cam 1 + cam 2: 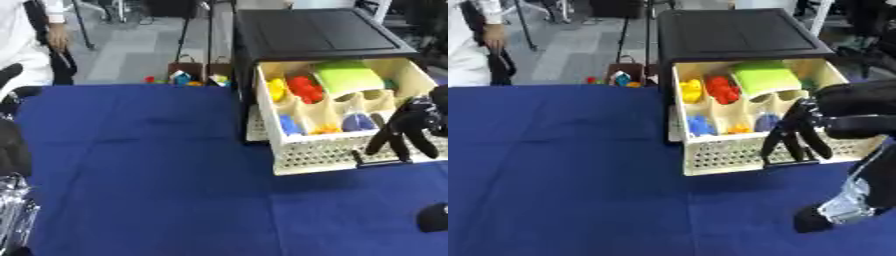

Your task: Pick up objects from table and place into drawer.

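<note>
A black cabinet [315,30] stands at the back right of the blue table [157,175]. Its cream drawer [341,152] is pulled out and holds a yellow piece [276,89], a red piece [305,88], a green block [348,77], blue pieces [290,125] and an orange bit [325,129]. My right hand [802,132] hangs over the drawer's front right part, its fingers straight and pointing down at the front wall, holding nothing. My left hand shows only partly, at the left edge; a silver part of the left arm [16,210] is at the lower left edge.
Small colourful pieces [185,78] lie past the table's far edge beside brown bags. A person in white [22,45] stands at the far left. A dark part of my right arm [842,210] reaches over the table's lower right.
</note>
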Action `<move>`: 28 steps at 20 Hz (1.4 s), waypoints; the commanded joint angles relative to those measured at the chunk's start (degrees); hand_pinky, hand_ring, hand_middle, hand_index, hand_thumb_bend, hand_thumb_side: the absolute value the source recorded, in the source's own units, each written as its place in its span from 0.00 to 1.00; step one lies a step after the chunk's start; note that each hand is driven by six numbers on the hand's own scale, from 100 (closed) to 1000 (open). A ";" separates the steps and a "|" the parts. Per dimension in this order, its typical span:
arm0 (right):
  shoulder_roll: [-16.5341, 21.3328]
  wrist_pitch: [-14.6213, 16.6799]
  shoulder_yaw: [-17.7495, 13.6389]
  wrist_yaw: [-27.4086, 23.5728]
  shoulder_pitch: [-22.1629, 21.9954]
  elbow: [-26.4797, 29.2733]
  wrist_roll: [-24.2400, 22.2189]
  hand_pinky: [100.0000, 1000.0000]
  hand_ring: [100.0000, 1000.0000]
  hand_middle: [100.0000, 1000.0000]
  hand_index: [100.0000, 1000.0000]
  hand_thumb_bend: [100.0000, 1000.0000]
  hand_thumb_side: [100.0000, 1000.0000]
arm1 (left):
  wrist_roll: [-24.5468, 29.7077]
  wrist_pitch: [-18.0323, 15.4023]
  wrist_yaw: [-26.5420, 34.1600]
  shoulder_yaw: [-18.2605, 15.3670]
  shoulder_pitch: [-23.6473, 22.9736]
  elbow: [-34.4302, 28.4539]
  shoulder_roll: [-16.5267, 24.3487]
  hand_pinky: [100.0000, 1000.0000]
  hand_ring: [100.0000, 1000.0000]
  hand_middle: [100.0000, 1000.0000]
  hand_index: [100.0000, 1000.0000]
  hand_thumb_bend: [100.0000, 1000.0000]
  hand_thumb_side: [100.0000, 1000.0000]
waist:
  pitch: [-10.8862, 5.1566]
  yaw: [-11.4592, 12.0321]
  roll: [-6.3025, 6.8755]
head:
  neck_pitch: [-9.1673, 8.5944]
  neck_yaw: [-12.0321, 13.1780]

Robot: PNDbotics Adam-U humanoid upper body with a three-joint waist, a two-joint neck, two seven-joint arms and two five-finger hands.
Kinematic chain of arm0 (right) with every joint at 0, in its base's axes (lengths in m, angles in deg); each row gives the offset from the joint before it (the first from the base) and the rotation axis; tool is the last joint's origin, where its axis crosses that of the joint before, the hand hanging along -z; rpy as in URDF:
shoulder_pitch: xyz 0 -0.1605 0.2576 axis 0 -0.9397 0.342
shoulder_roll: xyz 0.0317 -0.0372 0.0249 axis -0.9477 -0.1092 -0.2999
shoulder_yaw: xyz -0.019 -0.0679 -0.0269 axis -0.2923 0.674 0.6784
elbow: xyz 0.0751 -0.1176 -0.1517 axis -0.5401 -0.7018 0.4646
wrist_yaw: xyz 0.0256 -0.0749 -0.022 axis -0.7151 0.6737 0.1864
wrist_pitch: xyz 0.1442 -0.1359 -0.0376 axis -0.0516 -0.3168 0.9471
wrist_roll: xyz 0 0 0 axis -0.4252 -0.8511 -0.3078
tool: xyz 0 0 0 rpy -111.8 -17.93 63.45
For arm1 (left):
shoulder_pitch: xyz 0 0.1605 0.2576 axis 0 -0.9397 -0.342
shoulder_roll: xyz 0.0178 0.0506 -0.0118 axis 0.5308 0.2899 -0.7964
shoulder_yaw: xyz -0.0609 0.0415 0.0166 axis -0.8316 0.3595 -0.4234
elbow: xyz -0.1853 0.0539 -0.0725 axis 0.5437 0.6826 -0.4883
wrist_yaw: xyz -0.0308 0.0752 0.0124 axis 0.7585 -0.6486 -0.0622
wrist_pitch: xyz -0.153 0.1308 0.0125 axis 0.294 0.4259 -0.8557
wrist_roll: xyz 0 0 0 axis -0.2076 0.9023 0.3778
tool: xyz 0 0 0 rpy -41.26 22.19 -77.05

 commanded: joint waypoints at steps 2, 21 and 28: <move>-0.41 -3.51 -0.10 0.01 -0.85 0.51 -0.76 0.01 0.37 0.50 0.73 0.68 0.69 | -0.18 0.19 -0.33 -0.22 0.28 -0.74 0.11 0.50 0.68 0.71 0.85 0.62 1.00 | -0.49 0.20 0.24 | -0.59 -0.36; -1.72 -9.13 -3.03 3.37 -7.91 0.51 0.21 0.05 0.45 0.52 0.75 0.73 0.67 | 0.05 1.21 -0.77 -0.37 0.20 -0.74 -2.01 0.48 0.67 0.71 0.86 0.61 1.00 | 1.10 -0.02 0.51 | -1.95 -0.90; -1.22 -8.13 -3.78 8.86 -8.26 0.51 2.65 0.04 0.45 0.51 0.77 0.70 0.73 | 0.39 1.80 -0.83 -0.55 0.47 -0.74 -2.83 0.48 0.68 0.71 0.85 0.59 1.00 | 2.13 -0.79 0.09 | -2.53 -1.31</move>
